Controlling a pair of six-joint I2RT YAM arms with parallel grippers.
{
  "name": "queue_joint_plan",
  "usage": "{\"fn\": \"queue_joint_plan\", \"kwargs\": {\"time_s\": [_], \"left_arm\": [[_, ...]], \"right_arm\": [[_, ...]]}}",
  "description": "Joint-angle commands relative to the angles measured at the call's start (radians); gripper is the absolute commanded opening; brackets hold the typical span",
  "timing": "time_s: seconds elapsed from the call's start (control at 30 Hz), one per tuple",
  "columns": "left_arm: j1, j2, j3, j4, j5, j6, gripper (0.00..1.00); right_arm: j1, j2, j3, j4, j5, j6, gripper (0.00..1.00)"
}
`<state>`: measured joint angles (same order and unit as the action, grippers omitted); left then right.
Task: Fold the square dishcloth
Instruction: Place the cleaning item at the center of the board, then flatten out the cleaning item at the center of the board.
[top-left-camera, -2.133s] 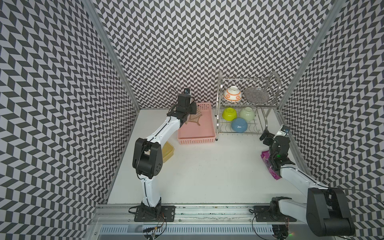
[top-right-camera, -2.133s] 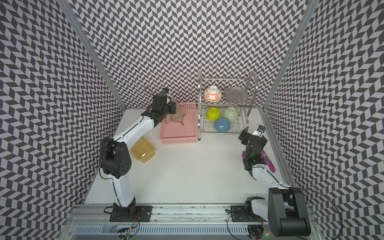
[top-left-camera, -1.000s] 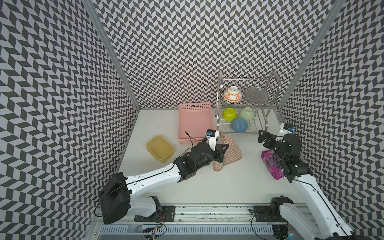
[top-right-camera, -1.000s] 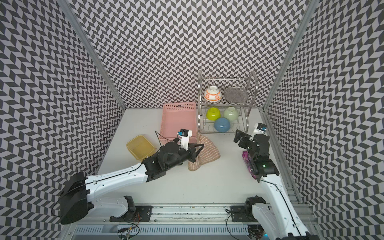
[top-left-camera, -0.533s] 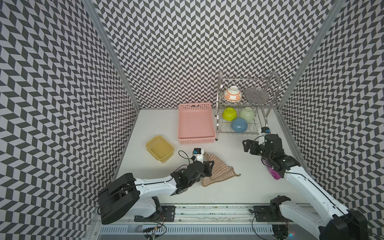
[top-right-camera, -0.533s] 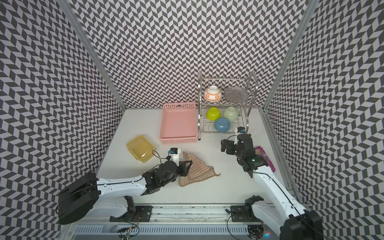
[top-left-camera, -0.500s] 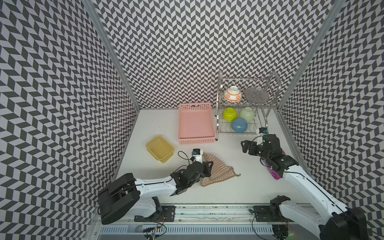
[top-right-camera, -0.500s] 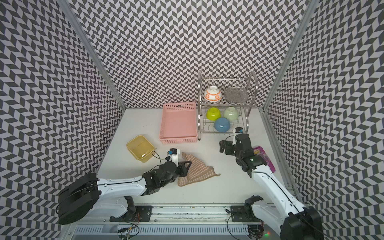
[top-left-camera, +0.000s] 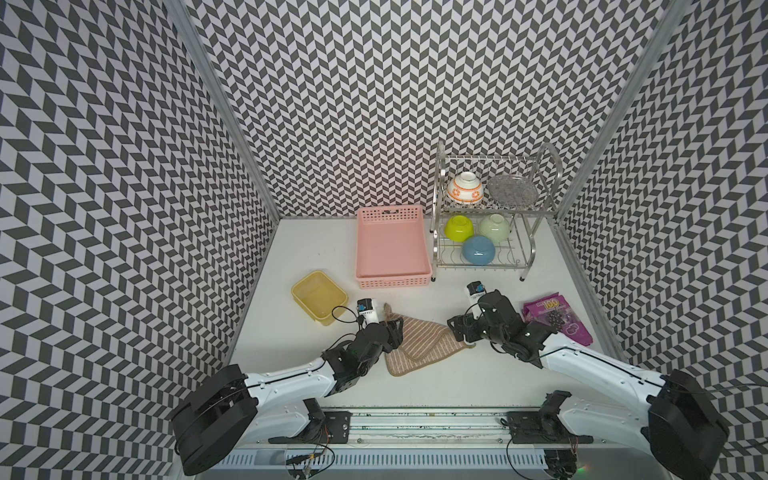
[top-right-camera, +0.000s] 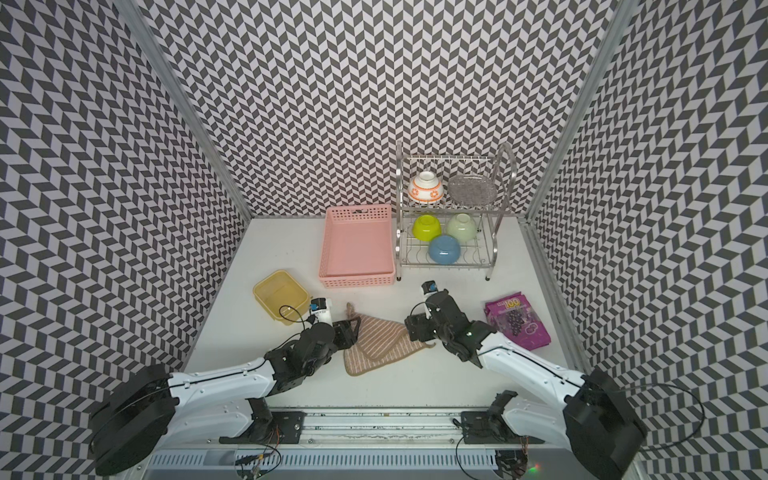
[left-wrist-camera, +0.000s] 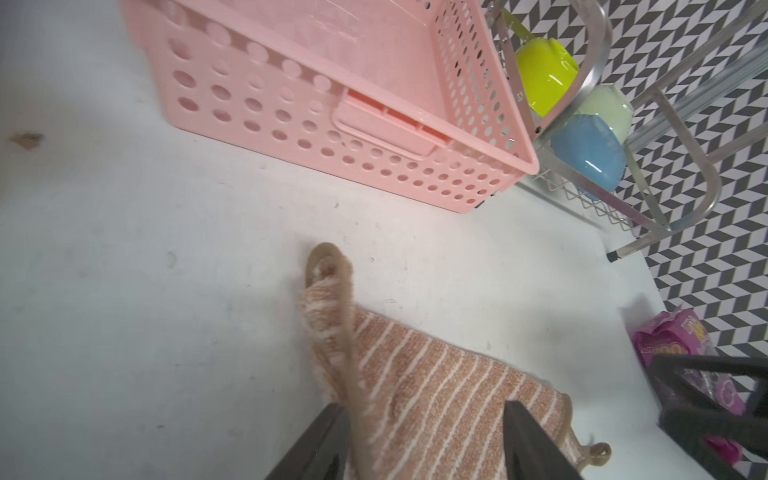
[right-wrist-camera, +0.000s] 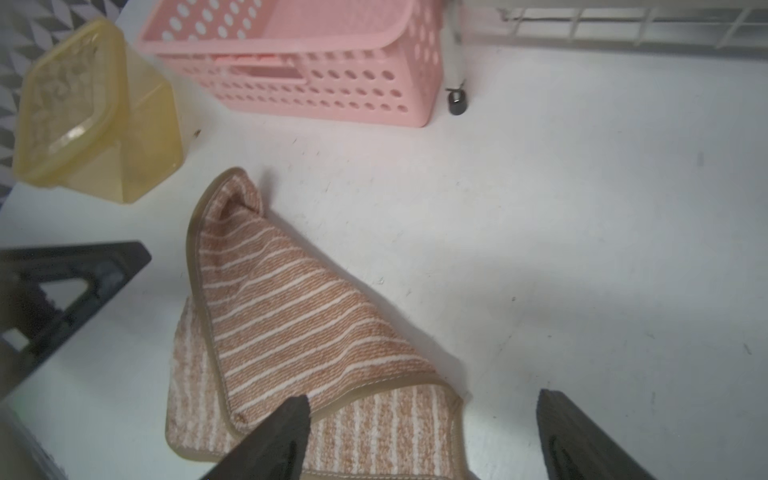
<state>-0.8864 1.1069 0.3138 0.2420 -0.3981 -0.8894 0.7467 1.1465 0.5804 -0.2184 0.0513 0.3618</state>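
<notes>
Out of the pink basket (top-left-camera: 392, 282) and down onto the tabletop (top-left-camera: 457, 374) has come the square dishcloth (top-left-camera: 415, 338), which now lies rumpled in both top views, one striped layer doubled over another, just in front of the basket and between the two arms. The left gripper (left-wrist-camera: 422, 409), which carried it there, now has its jaws apart astride the cloth's left edge, gripping nothing. The right gripper (right-wrist-camera: 422, 399) has swung over from the purple snack packet (top-left-camera: 557, 318) to the cloth's right corner, jaws spread wide and holding nothing, one finger (right-wrist-camera: 286, 428) over that corner.
</notes>
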Motion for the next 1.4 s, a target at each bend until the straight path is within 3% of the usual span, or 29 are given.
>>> {"fn": "queue_joint_plan", "kwargs": {"time_s": [0.0, 0.27, 0.53, 0.8, 1.37], "left_arm": [[0.041, -0.067, -0.023, -0.142, 0.006, 0.001, 0.60], [0.073, -0.185, -0.084, -0.203, 0.220, -0.033, 0.46], [0.073, -0.254, -0.170, -0.216, 0.402, -0.117, 0.38], [0.071, -0.280, -0.201, -0.261, 0.447, -0.125, 0.35], [0.043, -0.133, -0.178, -0.177, 0.461, -0.118, 0.27]], "right_arm": [[0.100, -0.013, -0.015, 0.065, 0.081, -0.002, 0.80], [0.345, 0.078, 0.044, 0.049, 0.169, 0.014, 0.63], [0.491, 0.252, 0.125, 0.072, 0.214, 0.019, 0.54], [0.521, 0.360, 0.172, 0.101, 0.235, 0.018, 0.53], [0.528, 0.488, 0.251, 0.127, 0.302, 0.017, 0.44]]}}
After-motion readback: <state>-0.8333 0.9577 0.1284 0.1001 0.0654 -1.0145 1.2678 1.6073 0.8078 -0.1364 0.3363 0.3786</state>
